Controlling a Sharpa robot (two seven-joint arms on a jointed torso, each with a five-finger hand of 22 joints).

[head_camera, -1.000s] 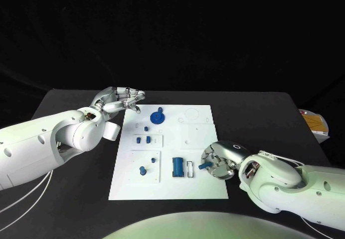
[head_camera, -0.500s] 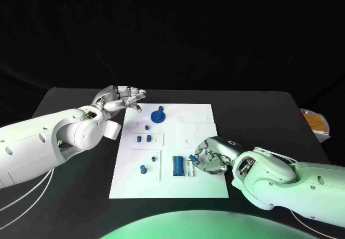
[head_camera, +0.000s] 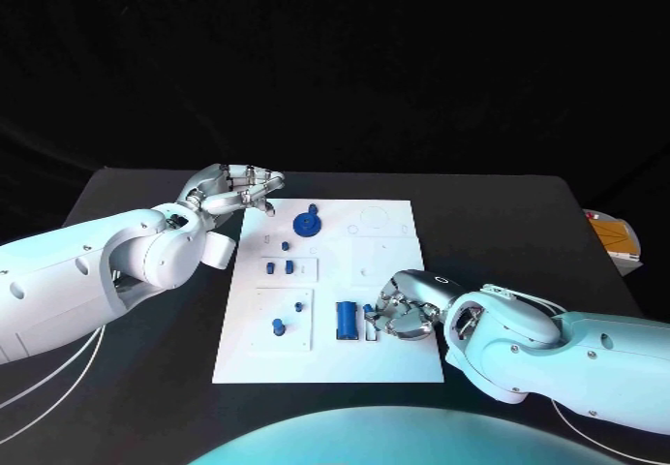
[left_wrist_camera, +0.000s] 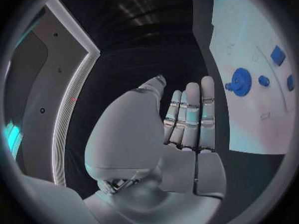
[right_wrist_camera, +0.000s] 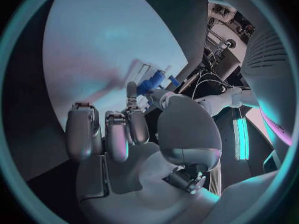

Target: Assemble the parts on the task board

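Observation:
The white task board (head_camera: 391, 360) lies mid-table. On it are a blue gear (head_camera: 306, 228), two small blue blocks (head_camera: 280, 265), two small blue pegs (head_camera: 287, 322) and a blue cylinder (head_camera: 345, 322) beside a narrow slot. My right hand (head_camera: 402, 310) hovers low over the board's right half, just right of the cylinder. It pinches a small blue part (right_wrist_camera: 151, 84) at its fingertips, over the board (right_wrist_camera: 106, 50). My left hand (head_camera: 237, 189) is at the board's far left corner, fingers apart, holding nothing. The left wrist view shows that hand (left_wrist_camera: 187, 124) beside the gear (left_wrist_camera: 239, 78).
An orange and white object (head_camera: 612, 237) sits at the table's right edge. White cables (head_camera: 56, 383) run along my left arm over the table's near left part. Bare black table lies on both sides of the board.
My right hand has moved left over the board with the small blue part, closer to the blue cylinder and the slot. My left hand has stayed put.

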